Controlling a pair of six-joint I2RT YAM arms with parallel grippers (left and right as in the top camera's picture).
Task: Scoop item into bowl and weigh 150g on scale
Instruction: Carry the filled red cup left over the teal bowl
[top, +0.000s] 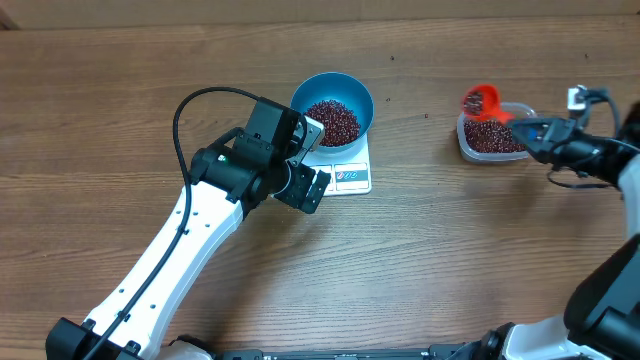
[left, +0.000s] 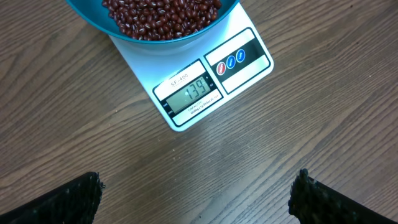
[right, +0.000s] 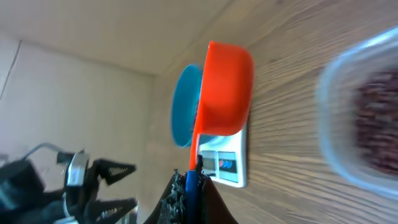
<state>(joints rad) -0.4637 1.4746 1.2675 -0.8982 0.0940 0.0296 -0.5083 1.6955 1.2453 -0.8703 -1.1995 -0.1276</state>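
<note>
The blue bowl (top: 332, 105) holds a pile of dark red beans (top: 333, 120) and stands on the white scale (top: 352, 176). In the left wrist view the bowl (left: 93, 15) and its beans (left: 161, 15) fill the top edge, and the display on the scale (left: 242, 59) reads 139. My left gripper (top: 311, 162) hovers open just left of the scale, with bare wood between its fingers (left: 68, 199). My right gripper (top: 527, 129) is shut on the handle of a red scoop (top: 480, 100), which is held over the left end of the tub. In the right wrist view the scoop (right: 224, 87) is tilted.
A clear plastic tub (top: 492, 136) with more beans sits at the right, blurred in the right wrist view (right: 367, 118). The left arm's white link (top: 170, 260) crosses the near left of the wooden table (top: 450, 250).
</note>
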